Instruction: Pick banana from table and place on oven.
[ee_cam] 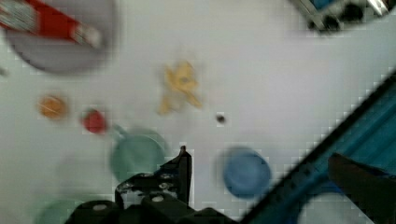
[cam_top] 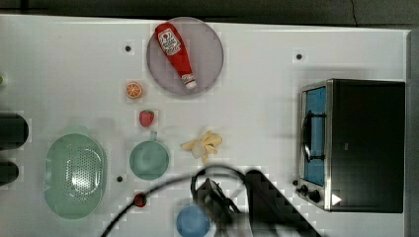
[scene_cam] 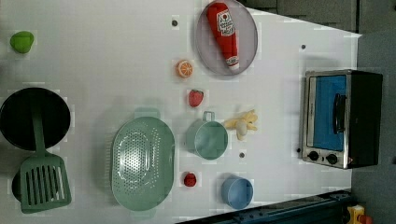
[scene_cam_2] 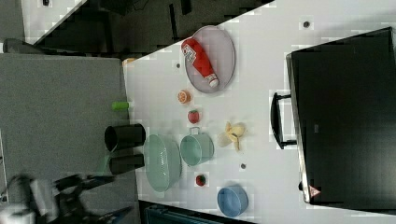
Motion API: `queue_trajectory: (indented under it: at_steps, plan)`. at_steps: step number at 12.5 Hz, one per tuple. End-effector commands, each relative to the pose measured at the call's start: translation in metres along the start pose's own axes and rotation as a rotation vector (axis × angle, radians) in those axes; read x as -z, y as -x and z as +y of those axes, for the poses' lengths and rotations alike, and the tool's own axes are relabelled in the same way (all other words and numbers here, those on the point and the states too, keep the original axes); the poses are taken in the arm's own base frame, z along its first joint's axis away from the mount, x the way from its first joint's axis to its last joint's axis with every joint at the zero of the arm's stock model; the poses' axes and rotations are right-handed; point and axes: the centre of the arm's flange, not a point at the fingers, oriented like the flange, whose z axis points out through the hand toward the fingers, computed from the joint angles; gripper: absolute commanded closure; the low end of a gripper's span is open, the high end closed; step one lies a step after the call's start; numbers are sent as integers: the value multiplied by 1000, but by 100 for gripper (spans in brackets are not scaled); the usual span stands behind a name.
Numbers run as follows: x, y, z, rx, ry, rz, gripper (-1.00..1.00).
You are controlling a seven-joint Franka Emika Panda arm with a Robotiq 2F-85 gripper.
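Observation:
The banana [cam_top: 203, 144], pale yellow with splayed peel flaps, lies on the white table [cam_top: 257, 98] between the teal cup and the oven; I also see the banana [scene_cam: 241, 125] [scene_cam_2: 232, 134] [ee_cam: 181, 86] in the other views. The oven [cam_top: 365, 143] [scene_cam: 343, 119] [scene_cam_2: 345, 116] stands at the top view's right, glass door facing the banana and its black top bare. My gripper [cam_top: 216, 197] hovers over the top view's bottom edge, beside the blue bowl and short of the banana. Two dark fingers show in the wrist view. The gripper is open and holds nothing.
A teal cup [cam_top: 149, 159] sits just to the top view's left of the banana, and a blue bowl [cam_top: 192, 220] is by my gripper. A green colander [cam_top: 75, 175], a strawberry [cam_top: 146, 118], an orange slice [cam_top: 133, 90] and a ketchup bottle [cam_top: 175, 52] on a grey plate [cam_top: 210, 54] lie further off.

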Motion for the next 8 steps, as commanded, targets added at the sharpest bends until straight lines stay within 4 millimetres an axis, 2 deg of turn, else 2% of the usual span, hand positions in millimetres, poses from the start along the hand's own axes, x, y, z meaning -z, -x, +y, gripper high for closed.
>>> queue_trajectory:
  at_steps: [1,4,8]
  plan:
    - [-38,-19,-13,-53,88,-60,-100]
    - [-87,-26,-38,-26,113,-67,-100]
    - [-171,-45,-72,3,111,-55,-100]
